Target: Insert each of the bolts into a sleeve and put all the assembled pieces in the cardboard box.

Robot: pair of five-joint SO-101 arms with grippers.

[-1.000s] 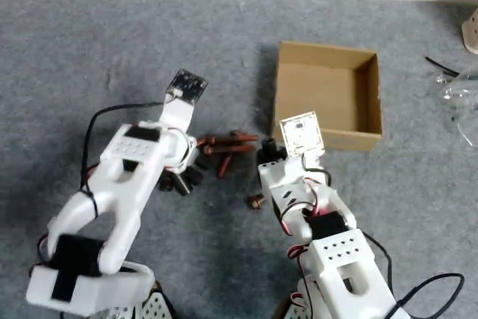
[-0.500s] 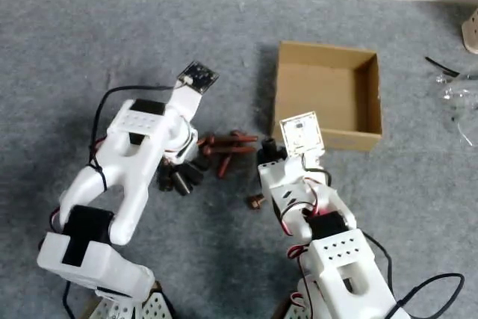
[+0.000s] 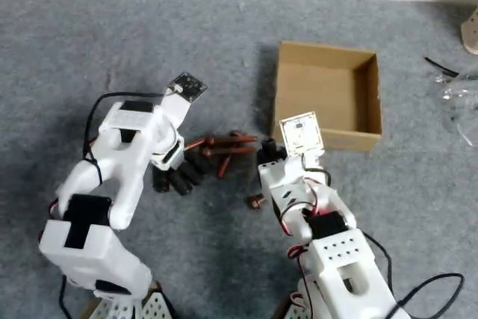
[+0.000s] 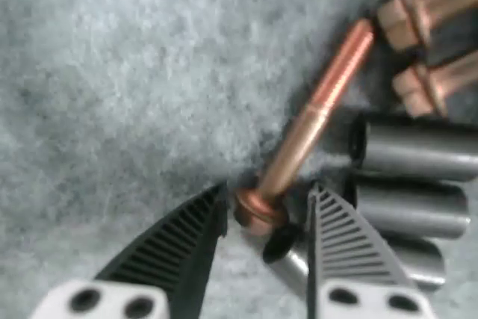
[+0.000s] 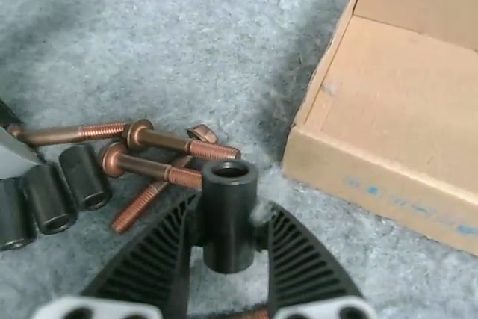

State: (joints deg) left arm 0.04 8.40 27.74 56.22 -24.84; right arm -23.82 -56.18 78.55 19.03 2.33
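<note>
Several copper bolts [image 3: 228,143] lie in a loose pile on the grey carpet, left of the cardboard box [image 3: 351,140]. Black sleeves [image 3: 175,178] lie side by side at the pile's near left. My left gripper [image 4: 267,192] is open low over the carpet. Its jaws stand on either side of the head of one bolt [image 4: 306,128], and sleeves [image 4: 414,147] lie just beyond. My right gripper [image 5: 228,218] is shut on a black sleeve [image 5: 228,207], held upright near the box's [image 5: 388,110] front left corner, above the bolts [image 5: 164,155].
A short copper piece [image 3: 256,201] lies alone beside the right arm. Clear glasses and a cable [image 3: 455,87] sit at the far right edge. The box's inside shows bare cardboard. Open carpet stretches to the far left.
The left arm has swung leftward and turned over the sleeves, bringing its jaws down around a bolt's head. The right arm has not moved and keeps its sleeve.
</note>
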